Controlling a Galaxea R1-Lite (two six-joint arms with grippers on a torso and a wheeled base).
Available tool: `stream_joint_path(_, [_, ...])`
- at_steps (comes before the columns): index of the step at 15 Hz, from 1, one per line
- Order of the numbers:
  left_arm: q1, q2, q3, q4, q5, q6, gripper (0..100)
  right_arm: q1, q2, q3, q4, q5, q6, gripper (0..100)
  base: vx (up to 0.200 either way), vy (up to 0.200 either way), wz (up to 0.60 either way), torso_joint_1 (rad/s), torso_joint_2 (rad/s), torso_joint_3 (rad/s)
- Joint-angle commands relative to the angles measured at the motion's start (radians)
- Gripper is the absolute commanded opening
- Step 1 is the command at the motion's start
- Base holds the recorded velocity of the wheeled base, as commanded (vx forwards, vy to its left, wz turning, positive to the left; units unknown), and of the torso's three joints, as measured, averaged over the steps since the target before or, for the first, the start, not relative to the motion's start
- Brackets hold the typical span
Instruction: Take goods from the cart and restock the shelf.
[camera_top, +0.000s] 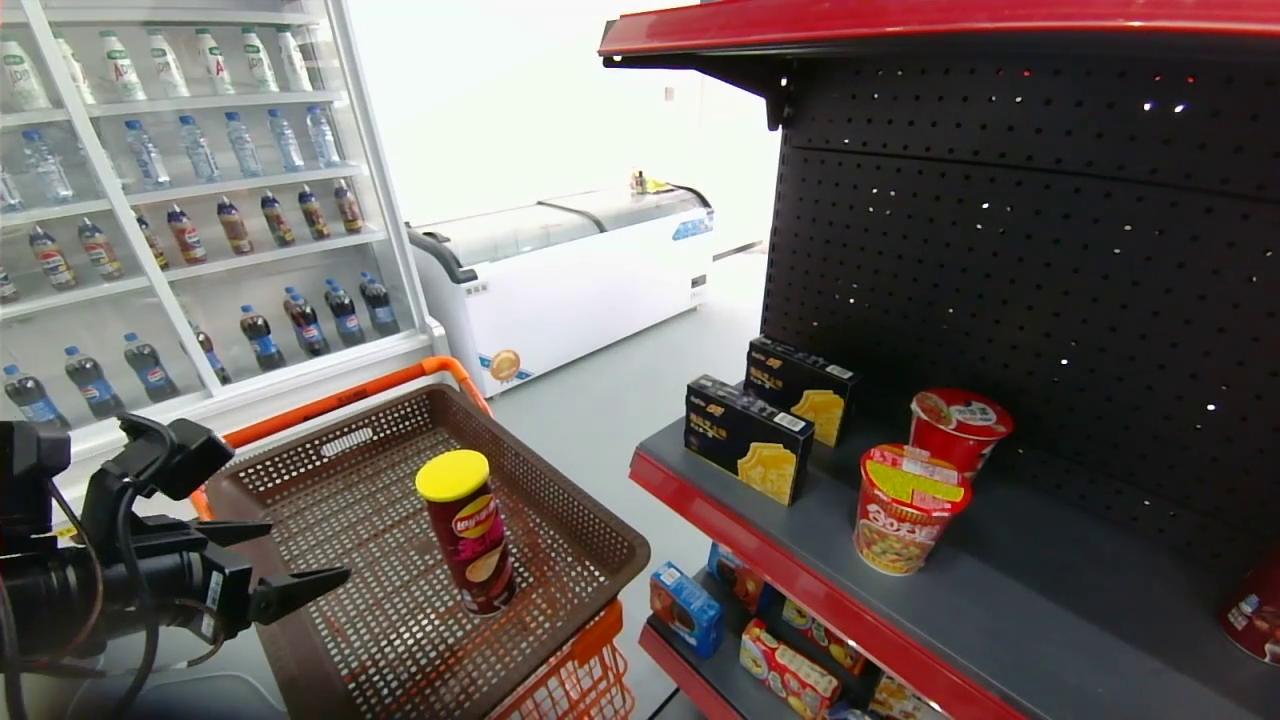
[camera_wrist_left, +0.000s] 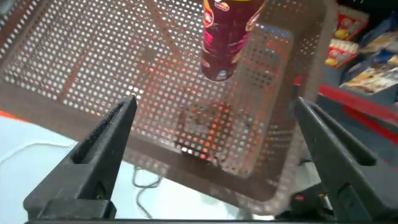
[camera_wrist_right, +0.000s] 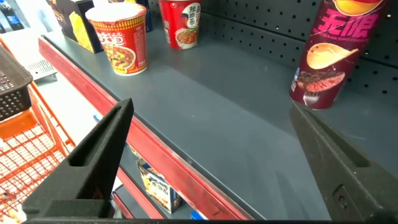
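Left end effector (camera_top: 308, 552) is nearest, low at the near side of the cart, with its jaws spread wide and nothing between them. In the left wrist view the end effector (camera_wrist_left: 214, 102) points into the brown basket (camera_top: 600, 520), short of the chips can (camera_wrist_left: 227, 37), no contact.

The chips can (camera_top: 470, 540) has a yellow lid and a dark red body. It stands upright, slightly tilted, on the basket floor near the middle. It is the one item I can see in there. The basket sits on the orange cart (camera_top: 340, 395).

Right end effector (camera_wrist_right: 211, 106) is open too and holds nothing. It hovers over the shelf (camera_wrist_right: 217, 118) by the red front lip. A second chips can (camera_wrist_right: 329, 56) stands upright on the shelf just beyond it, apart from the fingers.

Farther along the shelf are the front cup noodle (camera_top: 905, 510) and the rear cup noodle (camera_top: 958, 425) behind it. Then come the front black box (camera_top: 750, 435) and the rear black box (camera_top: 805, 385).

Lower shelf packs (camera_top: 690, 605) sit under the red edge. The drinks fridge (camera_top: 200, 200) and chest freezer (camera_top: 560, 270) are far back.

Progress, my read: a can like the one in the basket is already on the shelf, so restocking looks partly done. Left to do: grasp the basket can, carry it over and set it down. The bare shelf between the cups and the second can looks like a fitting spot.
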Motion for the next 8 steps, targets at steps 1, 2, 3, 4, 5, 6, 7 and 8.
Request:
stream_joint_path(1, [-0.009, 0.069, 0.008, -0.033, -0.002, 0.02, 100, 0.0, 0.001, 0.0, 0.0, 0.0, 0.0, 100, 0.0, 0.0, 0.0, 0.0, 0.0, 0.0])
stream_joint_path(2, [-0.038, 0.088, 0.007, -0.06, -0.002, 0.031, 100, 0.0, 0.001, 0.0, 0.0, 0.0, 0.0, 100, 0.0, 0.0, 0.0, 0.0, 0.0, 0.0])
stream_joint_path(3, [-0.063, 0.102, -0.001, -0.067, -0.002, 0.032, 100, 0.0, 0.001, 0.0, 0.0, 0.0, 0.0, 100, 0.0, 0.0, 0.0, 0.0, 0.0, 0.0])
stream_joint_path(4, [-0.086, 0.11, -0.004, -0.067, 0.0, 0.032, 100, 0.002, 0.001, 0.0, 0.0, 0.0, 0.0, 100, 0.0, 0.0, 0.0, 0.0, 0.0, 0.0])
stream_joint_path(5, [-0.11, 0.121, -0.006, -0.07, 0.0, 0.032, 100, 0.0, 0.001, 0.0, 0.0, 0.0, 0.0, 100, 0.0, 0.0, 0.0, 0.0, 0.0, 0.0])
stream_joint_path(6, [-0.126, 0.141, -0.013, -0.071, 0.001, 0.034, 100, 0.0, 0.001, 0.0, 0.0, 0.0, 0.0, 100, 0.0, 0.0, 0.0, 0.0, 0.0, 0.0])
stream_joint_path(7, [-0.132, 0.161, -0.018, -0.083, 0.001, 0.032, 100, 0.0, 0.001, 0.0, 0.0, 0.0, 0.0, 100, 0.0, 0.0, 0.0, 0.0, 0.0, 0.0])
stream_joint_path(8, [-0.139, 0.19, -0.018, -0.111, 0.003, 0.032, 100, 0.0, 0.001, 0.0, 0.0, 0.0, 0.001, 100, 0.0, 0.0, 0.0, 0.0, 0.0, 0.0])
